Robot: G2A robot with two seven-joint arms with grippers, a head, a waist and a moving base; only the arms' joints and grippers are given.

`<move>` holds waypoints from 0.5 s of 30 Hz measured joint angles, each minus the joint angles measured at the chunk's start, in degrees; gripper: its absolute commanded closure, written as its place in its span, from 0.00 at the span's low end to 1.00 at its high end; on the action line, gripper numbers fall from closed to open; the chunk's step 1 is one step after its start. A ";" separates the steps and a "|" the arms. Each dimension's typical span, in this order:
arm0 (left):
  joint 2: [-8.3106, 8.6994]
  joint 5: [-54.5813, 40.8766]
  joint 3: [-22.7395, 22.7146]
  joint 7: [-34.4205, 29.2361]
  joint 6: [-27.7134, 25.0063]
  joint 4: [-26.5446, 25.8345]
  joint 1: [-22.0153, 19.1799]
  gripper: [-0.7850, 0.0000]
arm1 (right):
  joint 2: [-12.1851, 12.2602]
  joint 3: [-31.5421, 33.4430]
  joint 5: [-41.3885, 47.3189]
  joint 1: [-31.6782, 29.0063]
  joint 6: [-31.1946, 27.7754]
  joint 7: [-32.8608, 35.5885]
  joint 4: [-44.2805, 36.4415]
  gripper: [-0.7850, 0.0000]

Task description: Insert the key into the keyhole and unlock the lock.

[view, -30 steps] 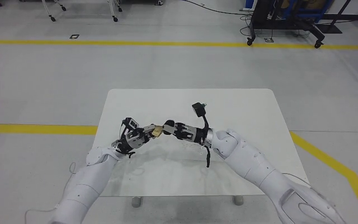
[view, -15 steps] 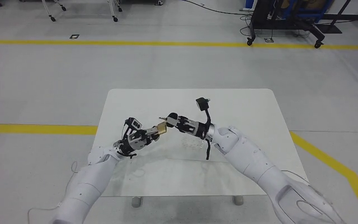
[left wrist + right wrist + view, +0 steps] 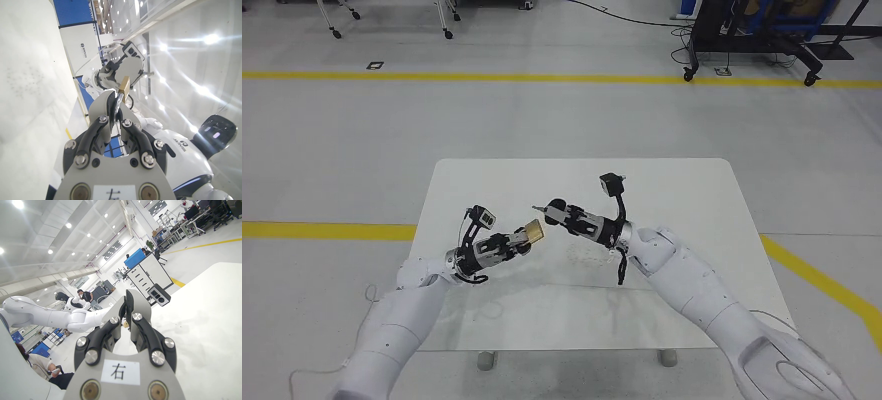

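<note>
As left gripper [image 3: 115, 100] holds lock [image 3: 124, 86], right gripper [image 3: 126, 303] key [image 3: 149, 73], table [image 3: 682, 200], yellow-lined floor [image 3: 542, 120]

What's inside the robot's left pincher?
The left gripper pinches the silver shackle of a brass padlock. The brass body sticks out past its tips. The stretch of shackle squeezed between the pads is hidden.

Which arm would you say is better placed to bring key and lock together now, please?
Probably the right: the right pincer grips the key, held close to but apart from the padlock, which the left pincer merely steadies by its shackle.
</note>
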 measured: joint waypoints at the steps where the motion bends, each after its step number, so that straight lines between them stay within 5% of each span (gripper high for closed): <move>1: 0.27 1.63 -0.16 -0.31 0.38 -1.67 0.29 1.00 | 0.15 0.54 0.59 -0.27 0.00 0.48 -0.28 1.00; 8: 1.88 5.93 -1.64 -1.58 1.73 -9.93 3.15 1.00 | 0.07 0.00 4.80 -0.43 0.00 7.42 0.33 1.00; 15: 2.21 3.85 -2.27 -1.39 1.55 -6.86 2.98 1.00 | -0.73 -2.43 13.92 1.00 0.00 18.92 0.91 1.00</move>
